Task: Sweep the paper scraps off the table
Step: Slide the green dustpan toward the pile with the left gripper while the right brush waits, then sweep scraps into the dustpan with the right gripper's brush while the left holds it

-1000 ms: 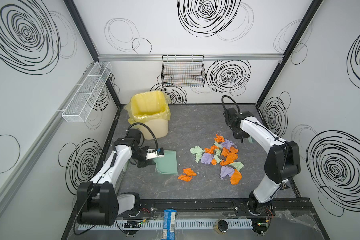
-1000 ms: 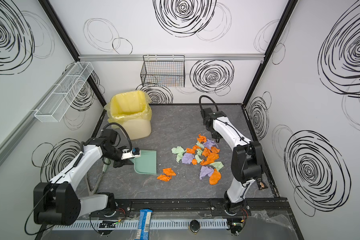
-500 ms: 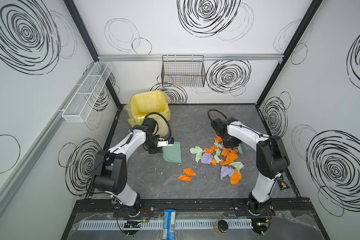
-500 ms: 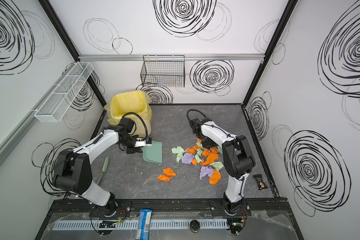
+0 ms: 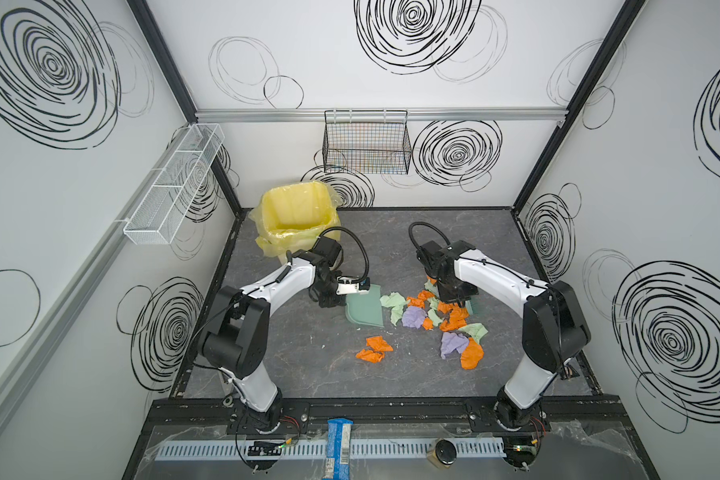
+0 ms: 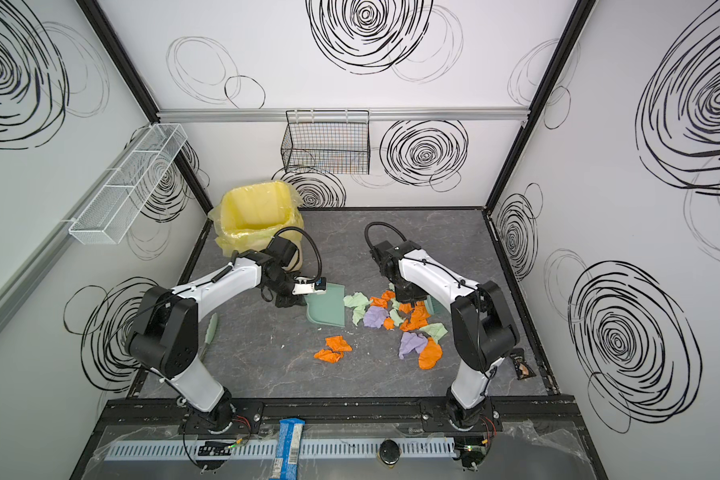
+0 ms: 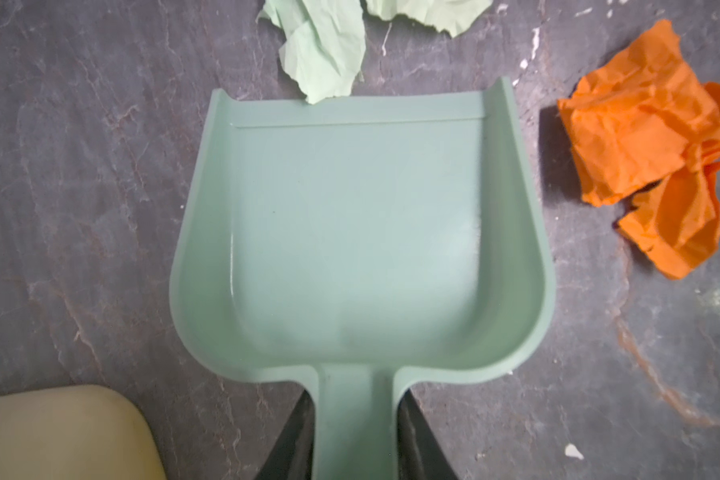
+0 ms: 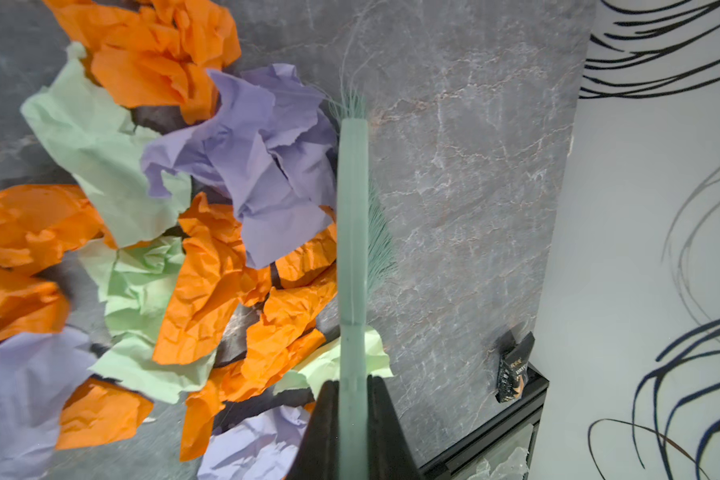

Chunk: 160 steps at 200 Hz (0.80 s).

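Orange, lilac and pale green paper scraps (image 5: 433,316) (image 6: 395,318) lie heaped right of centre on the dark veined table (image 5: 391,241) (image 6: 267,365). Two orange ones (image 5: 374,349) sit apart, nearer the front. My left gripper (image 7: 354,436) (image 5: 333,297) is shut on the handle of the mint dustpan (image 7: 358,232) (image 5: 364,307), which lies flat with its lip touching a green scrap (image 7: 325,50). My right gripper (image 8: 352,399) (image 5: 458,297) is shut on the mint brush (image 8: 352,232), whose bristles rest against the far right side of the heap (image 8: 208,249).
A yellow lined bin (image 5: 298,216) (image 6: 258,216) stands at the back left, just behind my left arm. A pale green stick-like thing (image 6: 211,328) lies by the left edge. A small dark packet (image 8: 514,370) (image 6: 522,365) lies on the table by the right edge. A wire basket (image 5: 366,141) hangs on the back wall.
My left arm has carried the dustpan rightward up to the heap's left edge. My right arm has swung leftward, bringing the brush against the heap.
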Available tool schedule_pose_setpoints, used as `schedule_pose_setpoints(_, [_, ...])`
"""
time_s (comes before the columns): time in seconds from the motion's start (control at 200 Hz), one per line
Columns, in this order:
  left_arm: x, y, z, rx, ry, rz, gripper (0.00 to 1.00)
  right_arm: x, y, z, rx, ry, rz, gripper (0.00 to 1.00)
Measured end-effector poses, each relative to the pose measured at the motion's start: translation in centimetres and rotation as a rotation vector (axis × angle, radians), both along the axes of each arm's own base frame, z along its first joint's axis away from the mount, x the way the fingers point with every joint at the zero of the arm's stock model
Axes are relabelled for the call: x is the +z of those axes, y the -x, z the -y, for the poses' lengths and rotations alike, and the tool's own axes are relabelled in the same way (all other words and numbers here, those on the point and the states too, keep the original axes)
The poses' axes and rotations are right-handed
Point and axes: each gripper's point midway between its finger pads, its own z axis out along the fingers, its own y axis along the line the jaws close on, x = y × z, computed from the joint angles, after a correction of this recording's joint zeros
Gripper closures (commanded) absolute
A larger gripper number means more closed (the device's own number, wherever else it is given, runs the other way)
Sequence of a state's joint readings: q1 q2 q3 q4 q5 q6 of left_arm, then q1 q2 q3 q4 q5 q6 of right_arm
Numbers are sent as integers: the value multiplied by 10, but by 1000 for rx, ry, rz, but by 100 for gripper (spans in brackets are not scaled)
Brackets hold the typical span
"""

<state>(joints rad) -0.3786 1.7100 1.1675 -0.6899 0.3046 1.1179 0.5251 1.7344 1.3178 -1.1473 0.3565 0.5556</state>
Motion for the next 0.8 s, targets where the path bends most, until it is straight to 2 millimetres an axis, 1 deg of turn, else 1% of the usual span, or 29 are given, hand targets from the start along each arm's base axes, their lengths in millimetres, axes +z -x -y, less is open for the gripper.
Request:
schedule_pose_setpoints(0.145, [-5, 2, 18, -8, 12, -1, 100, -3, 4, -14, 20, -27, -1, 100])
schedule_pose_setpoints(0.375, [-10, 6, 44, -19, 39, -6, 100, -8, 10, -46, 69, -101, 3, 100])
schedule_pose_setpoints(0.585, [-13, 4, 59, -11, 68, -23, 100, -7, 12, -67, 84, -180, 15, 100])
schedule_pose_setpoints(0.8, [-17, 3, 67, 0, 89, -36, 100, 2, 16, -101, 117, -328, 35, 100])
